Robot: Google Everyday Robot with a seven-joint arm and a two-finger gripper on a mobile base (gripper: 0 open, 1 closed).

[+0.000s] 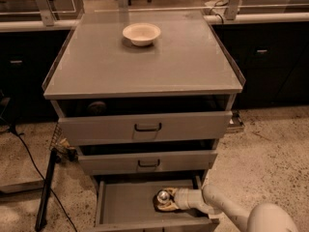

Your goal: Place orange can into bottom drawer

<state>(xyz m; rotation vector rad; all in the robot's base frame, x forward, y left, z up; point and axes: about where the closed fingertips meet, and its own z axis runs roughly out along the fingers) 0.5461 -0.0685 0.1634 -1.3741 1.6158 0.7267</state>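
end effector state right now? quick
The end effector is down in the bottom drawer, right at the orange can; it is closed.

High view, pincer [166, 203] in bottom drawer [125, 206]

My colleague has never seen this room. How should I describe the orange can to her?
Find the grey cabinet with three drawers; its bottom drawer is pulled open. On that drawer's floor, right of middle, sits the orange can at the gripper, silver-topped, unlike the white bowl on the cabinet top.
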